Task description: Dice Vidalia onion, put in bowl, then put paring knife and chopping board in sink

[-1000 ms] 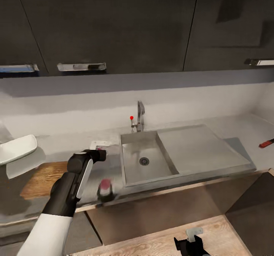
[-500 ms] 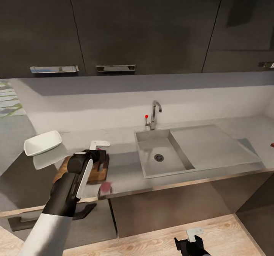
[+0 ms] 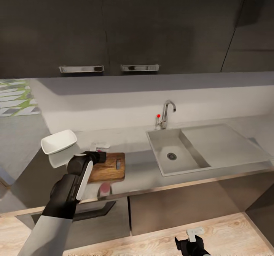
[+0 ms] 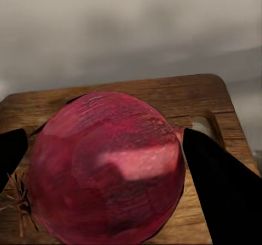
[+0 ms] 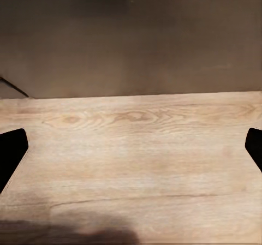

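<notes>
My left gripper [image 4: 107, 171] is shut on the Vidalia onion [image 4: 103, 157], a dark pinkish-red bulb held just above the brown chopping board [image 4: 136, 92]. In the head view the left gripper [image 3: 99, 154] hovers over the left end of the chopping board [image 3: 112, 166], which lies on the grey countertop [image 3: 140, 172]. The white bowl [image 3: 59, 141] stands left of the board. The sink [image 3: 198, 161] with its chrome tap [image 3: 166, 113] lies to the right. My right gripper [image 3: 192, 244] hangs low over the wooden floor, open and empty [image 5: 131, 149]. The paring knife is out of view.
Dark wall cabinets with bar handles [image 3: 82, 69] hang above the counter. The counter's left end [image 3: 23, 187] lies just left of the bowl. A patterned green and white surface [image 3: 15, 100] shows beyond it. Dark base cabinets [image 3: 182, 206] stand below the counter.
The whole picture has shifted right, so the camera has turned left. The board and bowl have come further into view. My left gripper keeps hold of the onion, now over the board.
</notes>
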### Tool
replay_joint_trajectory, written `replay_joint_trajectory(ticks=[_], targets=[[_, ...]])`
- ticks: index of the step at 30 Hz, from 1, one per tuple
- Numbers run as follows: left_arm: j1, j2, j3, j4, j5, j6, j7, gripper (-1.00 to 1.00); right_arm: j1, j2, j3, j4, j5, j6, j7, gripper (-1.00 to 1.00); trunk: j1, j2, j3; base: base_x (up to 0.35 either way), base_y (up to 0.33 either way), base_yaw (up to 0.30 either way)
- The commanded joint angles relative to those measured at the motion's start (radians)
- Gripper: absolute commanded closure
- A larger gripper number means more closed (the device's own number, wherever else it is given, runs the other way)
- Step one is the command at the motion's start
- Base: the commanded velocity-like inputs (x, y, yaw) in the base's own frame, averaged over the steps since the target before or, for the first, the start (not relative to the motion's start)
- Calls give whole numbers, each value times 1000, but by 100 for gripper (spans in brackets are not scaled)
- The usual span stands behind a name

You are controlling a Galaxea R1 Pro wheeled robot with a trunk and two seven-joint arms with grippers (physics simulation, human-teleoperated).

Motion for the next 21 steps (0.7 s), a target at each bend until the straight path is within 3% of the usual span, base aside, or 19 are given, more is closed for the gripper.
replay_joint_trajectory(ticks=[1, 21], targets=[[-1, 0, -1, -1, 1, 4, 3, 100, -1, 0, 5, 1, -3, -4, 2, -100, 0, -2, -2, -187, 232, 0], [7, -1, -2, 14, 1, 4, 3, 100, -1, -2, 5, 1, -3, -4, 1, -100, 0, -2, -2, -21, 24, 0]])
